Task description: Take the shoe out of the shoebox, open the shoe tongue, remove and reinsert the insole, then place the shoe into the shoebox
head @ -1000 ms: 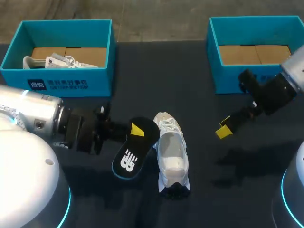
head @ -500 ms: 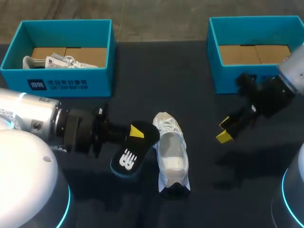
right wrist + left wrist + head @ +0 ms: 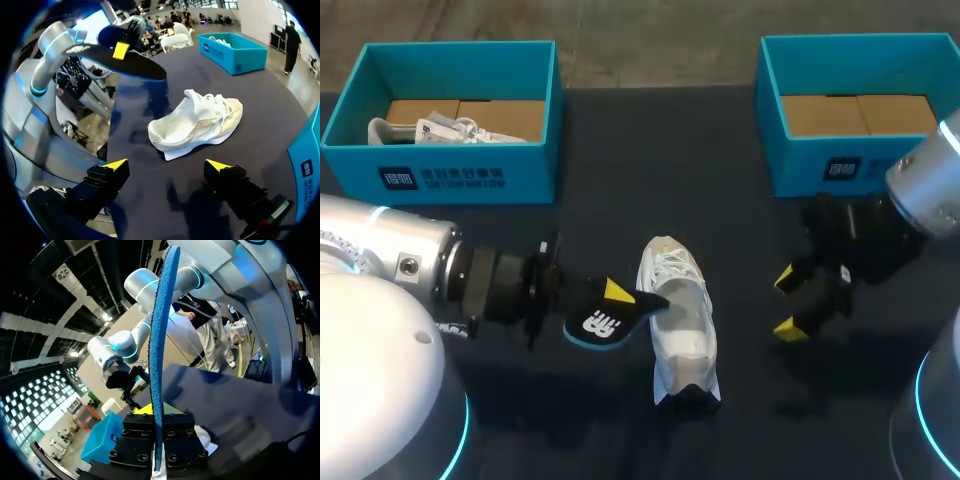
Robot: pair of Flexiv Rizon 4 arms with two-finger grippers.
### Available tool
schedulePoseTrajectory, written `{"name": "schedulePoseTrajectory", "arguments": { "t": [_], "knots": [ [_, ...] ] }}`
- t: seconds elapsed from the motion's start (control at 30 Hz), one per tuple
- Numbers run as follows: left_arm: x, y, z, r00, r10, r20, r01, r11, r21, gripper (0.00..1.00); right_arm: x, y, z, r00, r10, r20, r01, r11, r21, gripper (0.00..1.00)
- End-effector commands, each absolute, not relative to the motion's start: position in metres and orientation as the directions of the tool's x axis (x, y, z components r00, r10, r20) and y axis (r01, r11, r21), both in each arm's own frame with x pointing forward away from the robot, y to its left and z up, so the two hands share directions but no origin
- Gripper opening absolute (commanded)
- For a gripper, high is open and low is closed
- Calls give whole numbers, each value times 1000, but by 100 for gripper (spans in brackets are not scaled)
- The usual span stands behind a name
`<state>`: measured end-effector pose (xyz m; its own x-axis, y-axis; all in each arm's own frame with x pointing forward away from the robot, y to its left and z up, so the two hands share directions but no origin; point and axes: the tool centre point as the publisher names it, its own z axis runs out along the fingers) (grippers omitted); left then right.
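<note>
Left gripper [image 3: 612,294]: both fingers pinched on the insole [image 3: 600,322], one end tipped over the side of the shoe [image 3: 680,320], apparently lining up to slide it back in.
Right gripper [image 3: 788,302]: fingers spread wide, holding nothing, hovering beside the shoe, probably ready to steady it.
Shoe: lying on the table [image 3: 620,140] between the two arms.

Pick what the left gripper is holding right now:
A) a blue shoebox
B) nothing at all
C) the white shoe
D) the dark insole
D: the left gripper is clamped on the insole, its yellow tip showing on top, while the white shoe lies ungripped on the table.
</note>
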<state>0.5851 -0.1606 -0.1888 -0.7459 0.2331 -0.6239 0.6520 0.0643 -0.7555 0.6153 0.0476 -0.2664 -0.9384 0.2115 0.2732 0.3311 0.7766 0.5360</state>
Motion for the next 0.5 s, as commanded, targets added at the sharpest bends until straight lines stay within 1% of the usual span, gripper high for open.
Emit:
{"name": "schedulePoseTrajectory", "arguments": {
  "t": [0.03, 0.2, 0.23, 0.5],
  "knots": [
    [578, -162, -193, -763, 242, -599, 628, 61, -775, 0, 595, 43, -271, -953, 243, 181, 303, 766, 568, 100],
    [575, -168, -200, -822, 243, -515, 540, 47, -840, 0, 590, 48, -279, -962, 214, 169, 272, 791, 548, 100],
    [576, -169, -201, -814, 268, -515, 547, 57, -835, 0, 590, 48, -279, -962, 214, 169, 272, 791, 548, 100],
    [576, -169, -201, -814, 268, -515, 547, 57, -835, 0, 590, 48, -279, -962, 214, 169, 272, 791, 548, 100]
  ]
}}
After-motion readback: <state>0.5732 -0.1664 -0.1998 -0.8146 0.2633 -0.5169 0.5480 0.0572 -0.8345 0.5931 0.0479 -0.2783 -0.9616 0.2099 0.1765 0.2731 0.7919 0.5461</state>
